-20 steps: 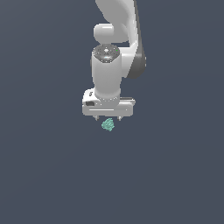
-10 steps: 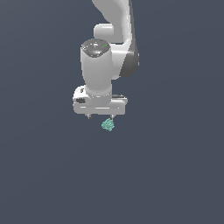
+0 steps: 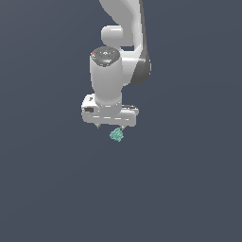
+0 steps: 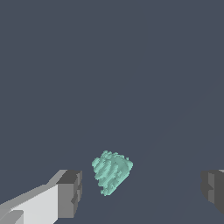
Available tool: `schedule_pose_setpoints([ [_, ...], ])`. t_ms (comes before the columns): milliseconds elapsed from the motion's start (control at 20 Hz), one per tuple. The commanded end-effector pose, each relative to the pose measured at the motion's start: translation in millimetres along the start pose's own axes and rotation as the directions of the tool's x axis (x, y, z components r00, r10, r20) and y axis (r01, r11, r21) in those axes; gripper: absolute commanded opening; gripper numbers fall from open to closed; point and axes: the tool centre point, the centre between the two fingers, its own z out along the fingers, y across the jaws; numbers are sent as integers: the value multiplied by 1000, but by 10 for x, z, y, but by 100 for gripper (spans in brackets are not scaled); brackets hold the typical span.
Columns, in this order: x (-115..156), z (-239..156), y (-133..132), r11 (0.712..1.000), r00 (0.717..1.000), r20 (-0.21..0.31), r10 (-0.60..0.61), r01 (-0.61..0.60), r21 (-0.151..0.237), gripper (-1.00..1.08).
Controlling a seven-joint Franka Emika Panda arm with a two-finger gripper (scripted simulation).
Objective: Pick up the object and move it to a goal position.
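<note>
The object [image 3: 116,135] is a tiny teal-green knobbly lump lying on the dark flat ground. In the exterior view it sits just below the white gripper [image 3: 110,126], under the fingertip on the exterior view's right. In the wrist view the object [image 4: 111,171] lies between the two grey fingertips, close to one fingertip [image 4: 70,192] and far from the other. The gripper [image 4: 142,190] is open and its fingers do not touch the object.
The white arm [image 3: 120,56] rises above the gripper to the top of the exterior view. Only plain dark grey ground surrounds the object. No goal marker shows.
The gripper has shifted a little toward the exterior view's left and the wrist has tilted. The object has not moved. The jaws stay open.
</note>
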Motion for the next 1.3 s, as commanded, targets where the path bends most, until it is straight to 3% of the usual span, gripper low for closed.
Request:
schedule_pose_setpoints([
  [0,-30,60,-20,999,999,2,37,-37,3,100],
  [250,-113,217,-69,990,990,7,142,-142,9,100],
  [500,-228,410,-122,962,962,14,273,-273,13,100],
  [1250,-564,873,-215,809,808,32,588,-588,8,100],
])
